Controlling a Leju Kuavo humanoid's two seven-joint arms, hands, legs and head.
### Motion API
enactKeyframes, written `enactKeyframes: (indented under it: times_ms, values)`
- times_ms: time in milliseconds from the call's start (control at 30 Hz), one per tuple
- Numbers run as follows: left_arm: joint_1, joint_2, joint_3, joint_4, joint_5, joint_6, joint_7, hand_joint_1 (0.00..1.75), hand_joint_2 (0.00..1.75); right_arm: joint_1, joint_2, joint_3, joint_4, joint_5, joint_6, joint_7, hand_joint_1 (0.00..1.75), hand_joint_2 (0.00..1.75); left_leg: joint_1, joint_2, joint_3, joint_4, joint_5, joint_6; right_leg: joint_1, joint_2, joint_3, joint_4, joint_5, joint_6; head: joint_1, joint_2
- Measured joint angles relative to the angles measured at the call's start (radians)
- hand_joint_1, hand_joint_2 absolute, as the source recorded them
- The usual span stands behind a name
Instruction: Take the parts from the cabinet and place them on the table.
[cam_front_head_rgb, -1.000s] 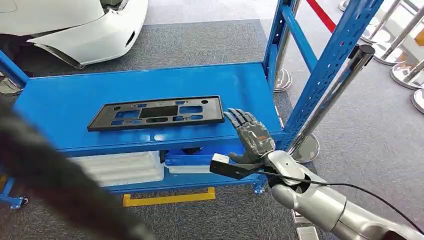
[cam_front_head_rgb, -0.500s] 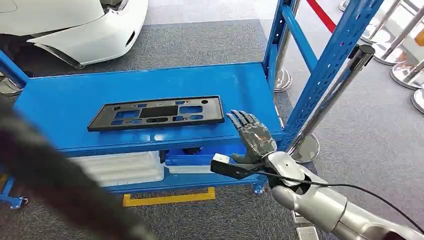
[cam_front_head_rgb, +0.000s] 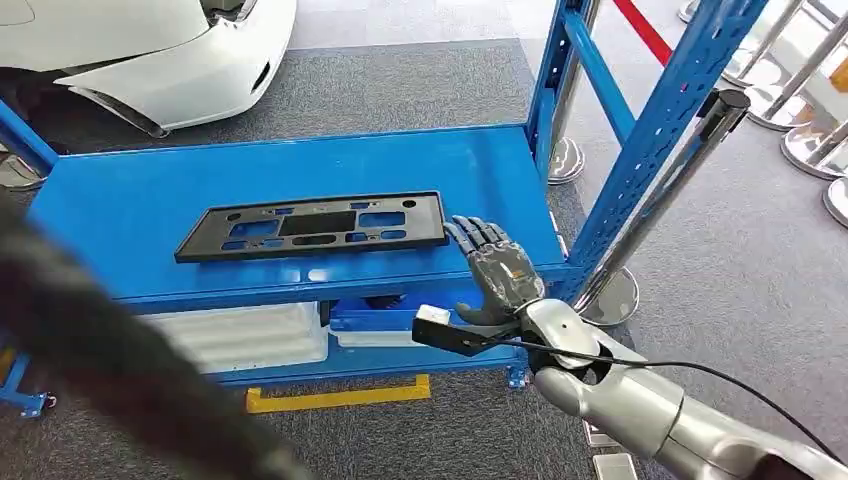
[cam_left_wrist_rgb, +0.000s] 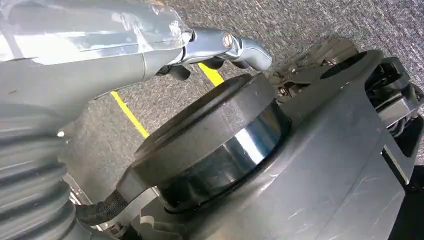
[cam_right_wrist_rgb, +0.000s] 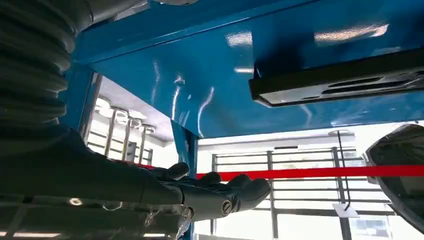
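Right hand poised at the plate's end

Nearest, the right hand (cam_front_head_rgb: 503, 272) hangs spread and empty just beside the black plastic plate (cam_front_head_rgb: 312, 226) lying flat on the blue shelf (cam_front_head_rgb: 480, 165); it looks light, stiff, smooth, best taken by its near short edge.

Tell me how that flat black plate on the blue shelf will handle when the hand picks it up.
The black plate looks like thin moulded plastic full of cut-outs, so probably light, and it may flex if lifted by one end. Lying flat on the glossy blue shelf, it may slide before it lifts. The open right hand sits at its end, so an edge grip seems likeliest.
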Motion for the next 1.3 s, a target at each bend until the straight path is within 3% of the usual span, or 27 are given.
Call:
enactKeyframes:
  times_ms: [567, 667, 967, 1133, 1300]
  values:
    - [0.001, 0.002, 0.002, 0.000, 0.002, 0.005, 0.000, 0.00, 1.75, -0.006, 0.017, 0.031, 0.034, -0.009, 0.000, -0.005, 0.00, 1.75, 0.000, 0.000, 0.000, 0.000, 0.000, 0.000, 0.000, 0.000, 0.000, 0.000, 0.000, 0.000, 0.000, 0.000]
    - [0.001, 0.002, 0.002, 0.000, 0.011, 0.006, 0.000, 0.00, 1.75, -0.013, 0.025, 0.040, 0.043, -0.018, 0.002, -0.032, 0.00, 1.75, 0.000, 0.000, 0.000, 0.000, 0.000, 0.000, 0.000, 0.000, 0.000, 0.000, 0.000, 0.000, 0.000, 0.000]
    - [0.000, -0.008, 0.005, -0.005, 0.011, 0.025, 0.026, 0.00, 1.75, -0.081, 0.136, 0.101, 0.195, -0.045, -0.074, -0.150, 0.00, 1.75, 0.001, 0.000, 0.000, 0.000, 0.000, 0.000, 0.001, 0.000, 0.000, 0.000, 0.000, 0.000, -0.001, 0.000]
    - [0.001, -0.019, 0.006, -0.010, 0.011, 0.059, 0.027, 0.00, 1.75, -0.111, 0.183, 0.130, 0.298, -0.043, -0.084, -0.159, 0.00, 1.75, 0.001, 0.000, 0.000, 0.000, 0.000, 0.000, 0.000, 0.000, 0.000, 0.000, 0.000, 0.000, -0.001, 0.000]
    - [0.001, -0.029, 0.006, -0.010, 0.008, 0.063, 0.035, 0.00, 1.75, -0.144, 0.191, 0.147, 0.380, -0.031, -0.098, -0.138, 0.00, 1.75, 0.001, -0.001, 0.000, 0.000, 0.000, 0.000, -0.001, 0.000, 0.000, 0.000, 0.000, 0.000, 0.000, 0.000]
